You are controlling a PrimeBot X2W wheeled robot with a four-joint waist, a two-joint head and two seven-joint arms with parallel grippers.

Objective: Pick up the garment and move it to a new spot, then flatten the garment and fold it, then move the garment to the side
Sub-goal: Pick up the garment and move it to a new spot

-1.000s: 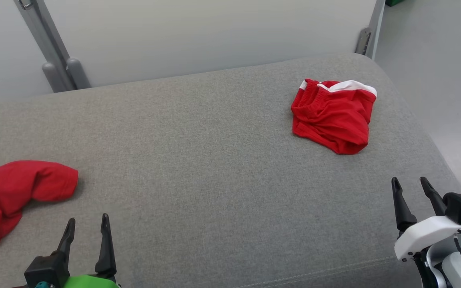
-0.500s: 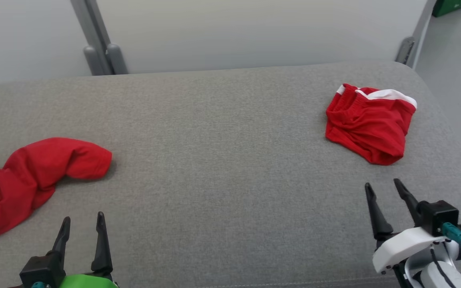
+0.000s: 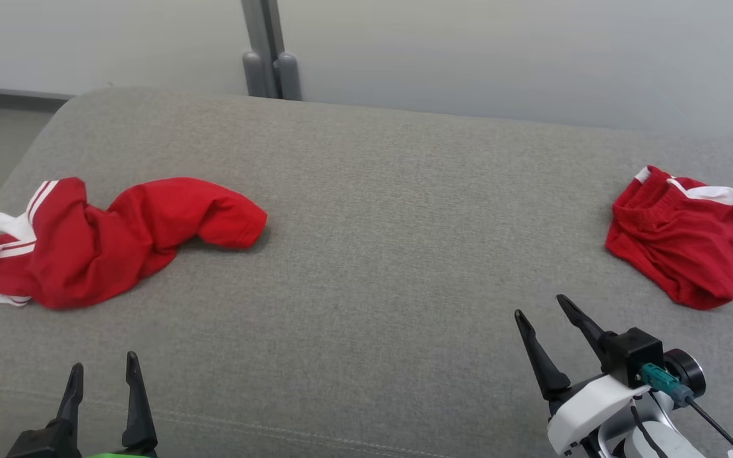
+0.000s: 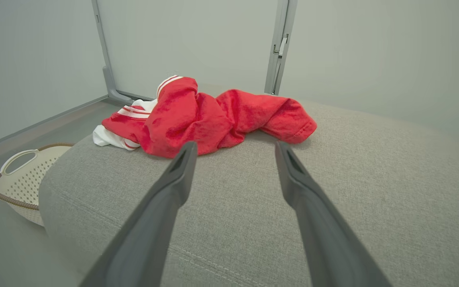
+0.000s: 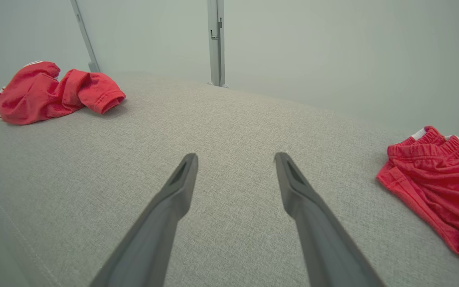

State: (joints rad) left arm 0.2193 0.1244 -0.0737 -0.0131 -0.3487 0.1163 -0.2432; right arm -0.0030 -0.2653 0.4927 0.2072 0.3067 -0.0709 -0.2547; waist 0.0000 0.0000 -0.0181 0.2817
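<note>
- Left gripper [image 3: 104,362]: its 2 fingers stand apart, holding nothing, above the grey cushion [image 3: 366,242].
- The garment [image 3: 118,238], a red jersey with white striped trim, lies crumpled ahead of the left gripper, clear of its fingertips.
- Right gripper [image 3: 539,306]: fingers apart, empty; red shorts [image 3: 678,254] lie ahead to its right.
- A white basket [image 4: 22,179] sits on the floor, left of the left gripper.

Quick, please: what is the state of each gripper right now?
Left gripper: open, holding nothing; the crumpled red jersey shirt with white striped sleeves lies ahead of it, untouched.
Right gripper: open, holding nothing.
</note>
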